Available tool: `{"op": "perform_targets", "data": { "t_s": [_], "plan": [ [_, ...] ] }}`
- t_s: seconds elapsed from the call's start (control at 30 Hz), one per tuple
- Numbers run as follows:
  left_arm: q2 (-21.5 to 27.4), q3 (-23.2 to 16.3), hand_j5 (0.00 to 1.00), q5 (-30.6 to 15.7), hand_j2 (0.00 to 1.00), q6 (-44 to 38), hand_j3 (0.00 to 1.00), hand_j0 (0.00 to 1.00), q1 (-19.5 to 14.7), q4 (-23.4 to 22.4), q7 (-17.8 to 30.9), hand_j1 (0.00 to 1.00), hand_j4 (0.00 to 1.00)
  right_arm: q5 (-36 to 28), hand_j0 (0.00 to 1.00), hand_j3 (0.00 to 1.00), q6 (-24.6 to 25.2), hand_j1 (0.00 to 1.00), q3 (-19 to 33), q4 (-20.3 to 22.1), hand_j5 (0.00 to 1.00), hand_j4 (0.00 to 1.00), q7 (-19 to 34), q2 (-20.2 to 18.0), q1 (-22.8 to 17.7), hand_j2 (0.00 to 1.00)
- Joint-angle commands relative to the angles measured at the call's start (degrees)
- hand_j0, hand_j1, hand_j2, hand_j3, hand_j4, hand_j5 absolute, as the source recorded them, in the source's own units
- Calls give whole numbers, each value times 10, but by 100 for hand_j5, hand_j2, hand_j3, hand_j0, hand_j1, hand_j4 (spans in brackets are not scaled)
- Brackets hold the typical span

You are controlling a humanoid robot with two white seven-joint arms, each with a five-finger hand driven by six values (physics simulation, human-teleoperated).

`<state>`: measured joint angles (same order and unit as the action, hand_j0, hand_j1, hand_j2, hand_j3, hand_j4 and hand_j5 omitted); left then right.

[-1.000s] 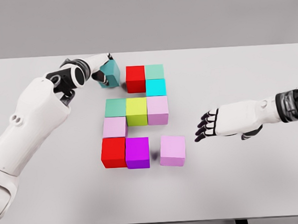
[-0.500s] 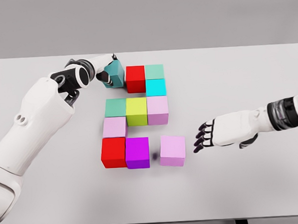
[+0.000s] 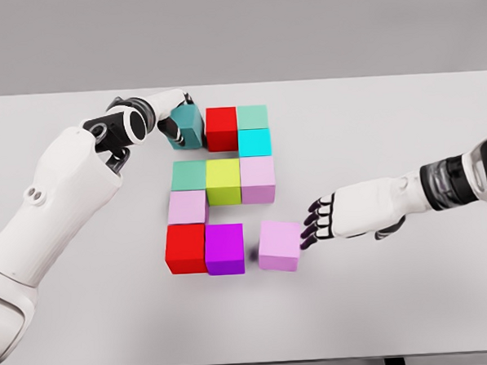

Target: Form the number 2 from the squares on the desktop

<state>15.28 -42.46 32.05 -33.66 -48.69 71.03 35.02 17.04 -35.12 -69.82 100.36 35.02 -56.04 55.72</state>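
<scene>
Touching the loose pale pink cube [image 3: 280, 245] at the bottom right of the block group, the right hand [image 3: 331, 219] has spread fingers. The left hand [image 3: 169, 113], mostly hidden, grips the dark teal cube [image 3: 187, 125] beside the top red cube [image 3: 221, 128] on the white surface [image 3: 388, 126].

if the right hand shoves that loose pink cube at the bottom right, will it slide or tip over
Probably slide: the pink cube sits flat on the smooth table and looks as wide as tall. The right hand has its fingers at the cube's right face, so it may twist slightly. The gap to the magenta cube looks narrow, so it should stop there.
</scene>
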Motion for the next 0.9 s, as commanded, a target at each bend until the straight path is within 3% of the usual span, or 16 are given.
{"op": "perform_targets", "data": {
  "t_s": [0.0,0.37,0.57,0.87],
  "plan": [
    [0,0,67,2,67,2,67,67,0,1,0,67,67,-3,100,100,1,100,0,0,100,100,0,11,0,100],
    [0,0,72,3,72,2,72,72,-3,0,0,72,72,4,100,100,1,100,-2,-8,100,100,0,9,5,100],
    [0,0,78,5,78,3,78,78,-2,-1,0,78,78,13,100,100,1,100,4,-61,100,100,0,16,7,100],
    [0,1,85,5,85,4,85,85,-1,-2,0,85,85,8,100,100,1,100,5,-55,100,100,0,30,10,100]
  ]
}}
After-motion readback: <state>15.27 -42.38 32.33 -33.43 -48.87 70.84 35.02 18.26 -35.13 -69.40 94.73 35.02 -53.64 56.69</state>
